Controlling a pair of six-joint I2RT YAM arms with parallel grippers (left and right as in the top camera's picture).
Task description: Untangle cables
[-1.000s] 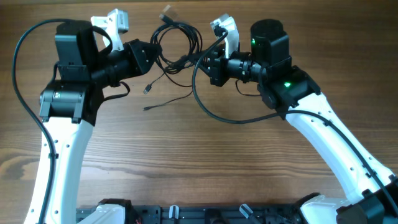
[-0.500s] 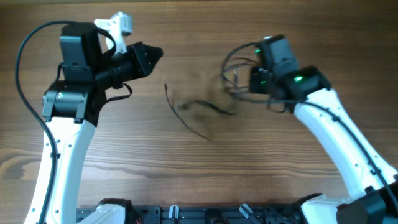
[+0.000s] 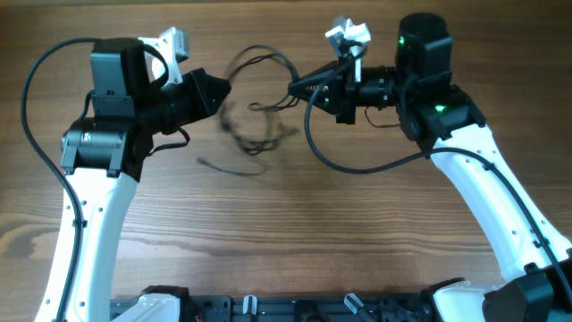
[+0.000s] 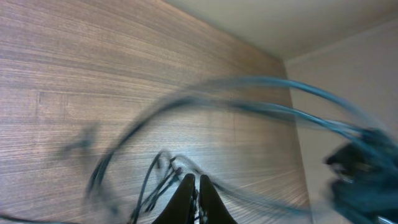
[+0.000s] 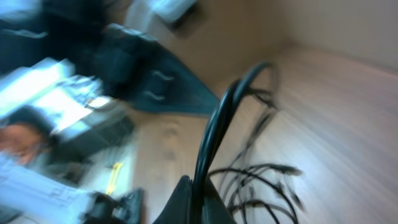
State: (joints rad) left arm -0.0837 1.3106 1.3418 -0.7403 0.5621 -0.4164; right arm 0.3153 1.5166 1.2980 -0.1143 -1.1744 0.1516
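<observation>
Scene: wooden bench (image 3: 295,241) from above, two robot arms reaching toward its far middle.
Cables: thin black cables (image 3: 243,141), blurred by motion, hanging in loose loops from the right pincer. One loop arching high, a knot of strands lower, one tail end swinging above the bench.
Left pincer (image 3: 222,89): pressed together. In the wrist view, thin strands (image 4: 163,169) showing beyond the fingertips (image 4: 185,193), not caught there.
Right pincer (image 3: 298,88): pinching several strands. In the wrist view, those strands (image 5: 214,124) rising from between the fingers (image 5: 180,199).
Step in hand: probably shaking the bundle loose with the right pincer.
Next move: likely calls for a gentle spread, enough to open the loops without tightening the knot, then a fresh grip on a free end.
Caution: thicker black lead (image 3: 344,172) looping below the right pincer, part of the robot, not the tangle.
</observation>
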